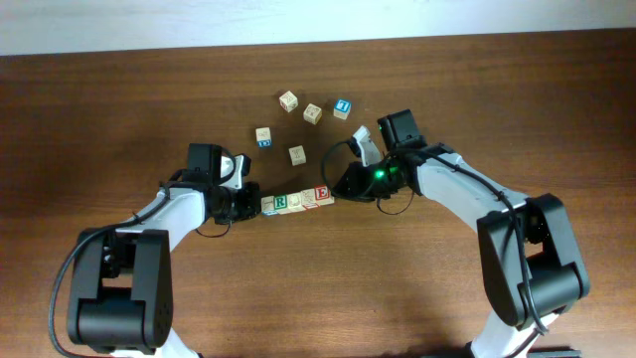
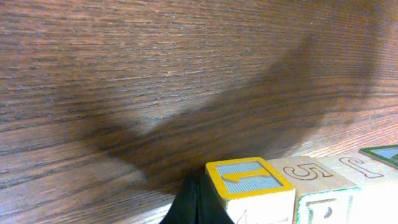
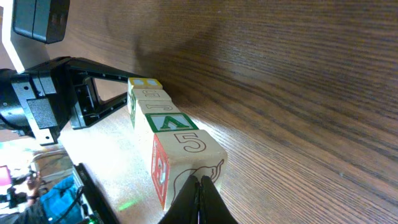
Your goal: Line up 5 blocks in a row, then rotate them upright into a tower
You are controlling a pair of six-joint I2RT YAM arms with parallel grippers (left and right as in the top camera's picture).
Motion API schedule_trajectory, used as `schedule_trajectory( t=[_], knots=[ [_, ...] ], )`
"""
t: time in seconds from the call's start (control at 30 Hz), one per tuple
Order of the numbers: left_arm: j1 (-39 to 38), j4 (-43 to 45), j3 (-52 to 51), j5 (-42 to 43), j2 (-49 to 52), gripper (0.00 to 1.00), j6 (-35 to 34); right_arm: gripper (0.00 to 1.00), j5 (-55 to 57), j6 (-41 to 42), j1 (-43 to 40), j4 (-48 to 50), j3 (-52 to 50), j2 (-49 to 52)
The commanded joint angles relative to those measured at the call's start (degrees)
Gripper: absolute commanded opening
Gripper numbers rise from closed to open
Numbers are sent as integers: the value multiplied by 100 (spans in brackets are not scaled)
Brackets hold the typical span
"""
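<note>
Five blocks (image 1: pixel 296 200) sit edge to edge in one row at the middle of the tabletop (image 1: pixel 119 99), running from 9 to 3 o'clock and rising slightly toward 3. The R block (image 1: pixel 281 201) is second from the 9 o'clock end. The E block (image 1: pixel 322 193) closes the 3 o'clock end. The left gripper (image 1: pixel 246 204) is clenched, holds nothing, and its tip is against the row's 9 o'clock end. The right gripper (image 1: pixel 341 189) is also clenched and empty, its tip against the E block. At 12 o'clock from the row lie four loose cubes (image 1: pixel 296 155) and a blue-topped cube (image 1: pixel 343 107).
</note>
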Motion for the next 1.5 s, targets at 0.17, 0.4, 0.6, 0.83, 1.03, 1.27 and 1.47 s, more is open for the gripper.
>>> schedule_trajectory(
  t=[0.17,0.4,0.6,0.83,1.03,1.27,1.47],
  knots=[
    [-258,37,-17,1080,52,0,-101,4,-476,-98,645,50,90,11],
    [-258,33,-17,1080,52,0,-101,4,-525,-142,798,46,164,11],
    [-258,35,-17,1080,55,0,-101,5,-643,-188,802,48,179,11],
    [-258,35,-17,1078,52,0,-101,5,-756,-245,883,48,205,11],
    [-258,33,-17,1080,52,0,-101,4,-782,-245,920,46,280,11],
    [-258,33,-17,1080,52,0,-101,4,-1010,-247,953,114,280,11],
    [-258,35,-17,1080,55,0,-101,4,-1217,-245,953,197,280,11]
  ],
)
